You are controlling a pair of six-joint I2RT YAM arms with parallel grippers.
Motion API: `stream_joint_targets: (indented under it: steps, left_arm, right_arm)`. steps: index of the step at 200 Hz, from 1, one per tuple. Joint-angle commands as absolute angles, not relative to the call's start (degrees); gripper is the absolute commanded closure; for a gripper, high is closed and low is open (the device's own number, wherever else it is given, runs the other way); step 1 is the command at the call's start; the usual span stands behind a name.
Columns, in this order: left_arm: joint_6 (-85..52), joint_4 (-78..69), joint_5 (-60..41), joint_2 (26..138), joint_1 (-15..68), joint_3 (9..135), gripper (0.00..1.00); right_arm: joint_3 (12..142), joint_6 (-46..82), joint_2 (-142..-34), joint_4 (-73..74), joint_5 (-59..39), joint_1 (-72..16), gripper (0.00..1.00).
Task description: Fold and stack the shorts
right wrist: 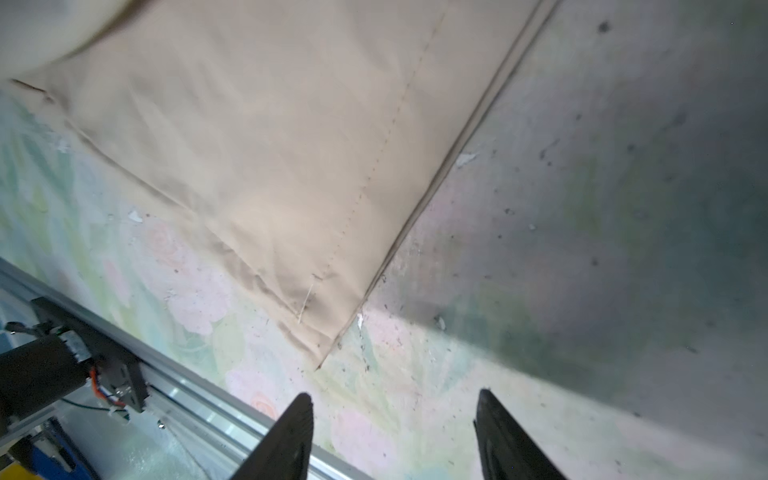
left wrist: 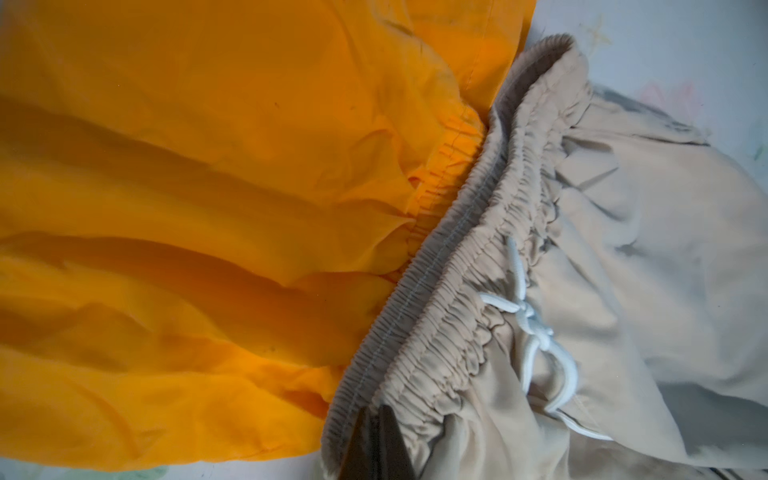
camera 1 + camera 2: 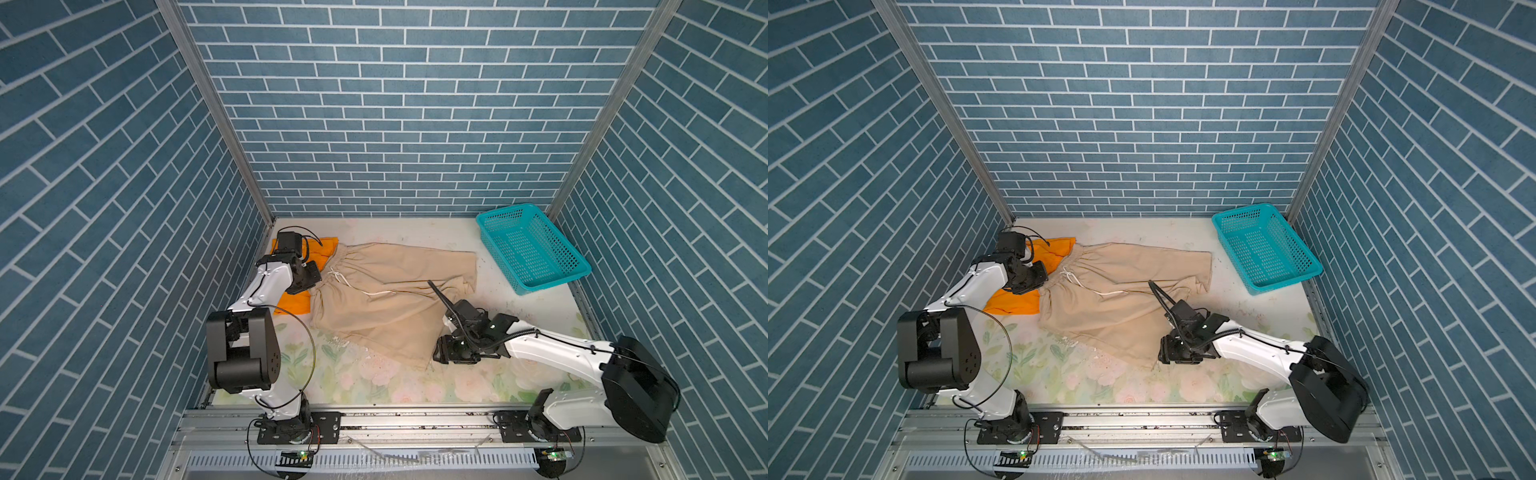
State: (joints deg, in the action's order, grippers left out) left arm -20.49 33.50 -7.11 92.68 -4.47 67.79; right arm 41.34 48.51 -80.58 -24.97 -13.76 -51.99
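1. Right gripper (image 1: 395, 397): jaws spread wide, nothing between them, just scuffed floral tabletop (image 1: 582, 208) underneath.
2. A hem corner of the beige shorts (image 1: 291, 145) lies flat at about 11 o'clock from the gripper, close but not touching.
3. Aluminium rail (image 1: 187, 386) runs past around 9 o'clock.

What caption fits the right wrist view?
Open right gripper faces the beige shorts' hem corner on the table.

Below me the orange shorts (image 2: 208, 208) are thin, smooth cloth with a slight sheen. The beige shorts (image 2: 623, 249) are matt woven cloth, puckered at the elastic waistband, with a white braided cord (image 2: 536, 332). I work on a table (image 1: 582, 208) with a worn, speckled matt floral print, beside a glossy perforated plastic basket (image 3: 552, 284) and a brushed metal rail (image 3: 415, 424).
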Motion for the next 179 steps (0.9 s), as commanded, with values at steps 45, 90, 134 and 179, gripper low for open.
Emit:
stream_joint_targets:
  steps: [45, 90, 134, 179]
  left_arm:
    - [-18.1, 34.4, -2.9, 92.2, -4.8, 68.7, 1.00]
    - [-18.0, 34.4, -2.1, 91.5, -4.9, 67.9, 1.00]
    - [-17.9, 35.5, -1.1, 91.9, -4.9, 68.1, 1.00]
    - [-16.5, 45.3, 5.2, 93.8, -3.6, 71.9, 1.00]
  right_arm:
    - [53.8, 52.3, -96.0, -28.8, -8.2, -57.7, 0.37]
    - [59.3, 51.6, -103.4, -39.8, -5.4, -61.7, 0.55]
    - [53.6, 54.3, -97.3, -43.9, -5.4, -62.4, 1.00]
    - [46.5, 57.2, -77.9, -50.8, -6.0, -63.4, 1.00]
